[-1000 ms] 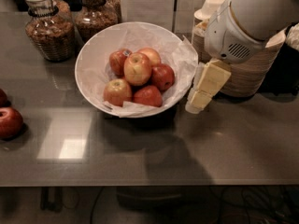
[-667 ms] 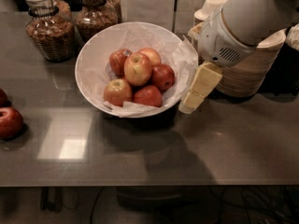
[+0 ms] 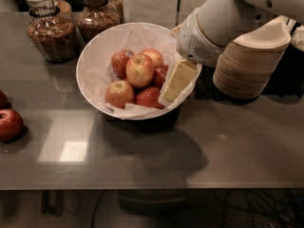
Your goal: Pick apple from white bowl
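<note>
The white bowl (image 3: 91,65), lined with crinkled white paper, stands on the dark counter at center left. It holds several apples. The apple (image 3: 140,69), the largest one, yellow-orange with red streaks, lies on top in the middle. Smaller red apples (image 3: 119,93) lie around it. My gripper (image 3: 175,83), cream-coloured, reaches down from the upper right. It hangs over the bowl's right inner side, just right of the apple pile and a little lower than the big apple. It holds nothing that I can see.
A stack of beige disposable bowls (image 3: 249,63) stands right of the white bowl, behind my arm. Two glass jars (image 3: 50,30) (image 3: 97,13) stand at the back left. Two red apples (image 3: 9,125) lie at the counter's left edge.
My gripper has moved left, from outside the bowl's right rim to over its right inner side. The apples have not moved.
</note>
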### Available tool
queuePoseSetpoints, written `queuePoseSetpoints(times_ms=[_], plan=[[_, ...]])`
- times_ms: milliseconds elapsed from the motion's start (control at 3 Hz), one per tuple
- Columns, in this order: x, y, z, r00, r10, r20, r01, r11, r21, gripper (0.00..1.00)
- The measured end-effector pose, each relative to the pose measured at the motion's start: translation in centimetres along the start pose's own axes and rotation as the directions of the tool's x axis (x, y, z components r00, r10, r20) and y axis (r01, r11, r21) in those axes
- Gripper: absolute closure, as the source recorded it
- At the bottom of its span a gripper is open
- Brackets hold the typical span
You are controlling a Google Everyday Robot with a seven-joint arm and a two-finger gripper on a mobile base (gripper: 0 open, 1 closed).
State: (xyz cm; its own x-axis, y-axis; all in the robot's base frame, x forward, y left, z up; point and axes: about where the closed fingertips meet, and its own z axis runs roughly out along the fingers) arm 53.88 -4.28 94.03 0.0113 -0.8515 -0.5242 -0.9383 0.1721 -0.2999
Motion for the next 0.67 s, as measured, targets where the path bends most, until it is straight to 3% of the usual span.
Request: queuePoseSetpoints(times_ms=[667], plan=[[-1.6, -1.6, 2.9, 0.999, 0.003, 0.042, -0.001, 0.9996, -0.029, 0.00]])
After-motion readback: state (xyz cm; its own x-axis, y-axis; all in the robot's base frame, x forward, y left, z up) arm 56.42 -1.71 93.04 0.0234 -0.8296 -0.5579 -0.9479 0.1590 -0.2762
